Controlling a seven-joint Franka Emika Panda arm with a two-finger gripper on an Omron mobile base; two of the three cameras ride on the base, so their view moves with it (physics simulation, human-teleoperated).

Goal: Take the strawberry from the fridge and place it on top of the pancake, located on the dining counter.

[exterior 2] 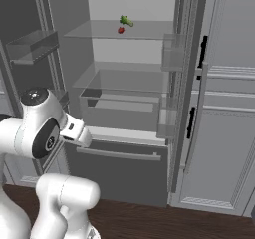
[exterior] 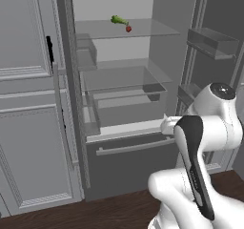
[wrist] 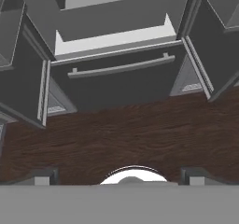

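Observation:
The fridge [exterior: 136,163] stands open in front of me, with pale walls and glass shelves. The strawberry [exterior: 128,28] is a tiny red fruit on the top glass shelf [exterior 2: 144,31], and it also appears in the right base view [exterior 2: 120,30]. My gripper [wrist: 120,176] is open with nothing between its fingertips [wrist: 44,176]. It hangs low in front of the fridge drawer [wrist: 116,85], well below the strawberry's shelf. The pancake and the dining counter are out of view.
A longer green vegetable [exterior: 119,20] lies just beside the strawberry. Both fridge doors are swung out, with door bins [exterior: 212,42] [exterior 2: 32,44] on either side. Pale panelled cabinets [exterior: 28,104] [exterior 2: 224,133] flank the fridge. The floor [wrist: 121,134] is dark wood.

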